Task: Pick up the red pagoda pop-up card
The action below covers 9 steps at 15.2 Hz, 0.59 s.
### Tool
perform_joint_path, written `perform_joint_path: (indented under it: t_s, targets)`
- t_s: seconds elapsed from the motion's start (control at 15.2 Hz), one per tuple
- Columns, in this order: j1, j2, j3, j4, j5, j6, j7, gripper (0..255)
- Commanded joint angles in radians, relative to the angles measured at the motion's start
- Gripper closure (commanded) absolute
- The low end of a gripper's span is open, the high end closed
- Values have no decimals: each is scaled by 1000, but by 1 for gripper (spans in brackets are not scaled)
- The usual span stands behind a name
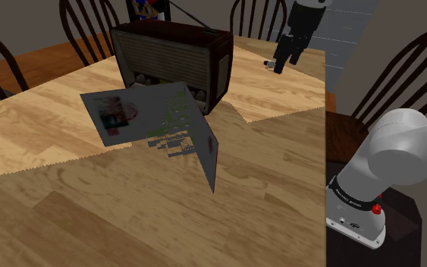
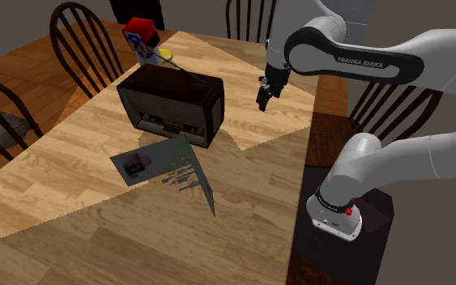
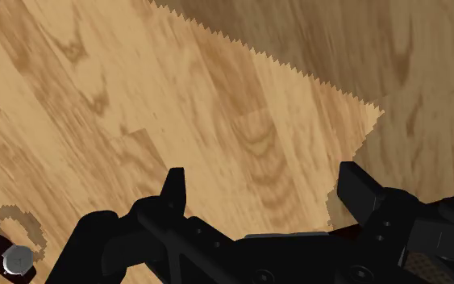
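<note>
So, end effector (image 1: pixel 280 67) was spread, nothing between its fingers, hanging above bare worktop (image 1: pixel 90 212). Card (image 1: pixel 158 121) was well apart from it, in front of the radio (image 1: pixel 174 61), standing open in a V on the worktop with one leaf near upright. It was drawn grey, with a red patch on the other leaf. Judged light, thin and floppy, easy to crease or tip. Best hold looked like the upright leaf's free top edge, pinched across its thickness, avoiding the pop-up middle.
</note>
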<state>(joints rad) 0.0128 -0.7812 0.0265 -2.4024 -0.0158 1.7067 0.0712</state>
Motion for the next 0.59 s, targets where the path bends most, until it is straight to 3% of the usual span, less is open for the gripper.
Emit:
perform_joint_path:
  t_s: [0.0,0.53]
  targets:
    - [0,0,0,0,0,0,0,0]
    - [47,76,177,72,115,11,235,0]
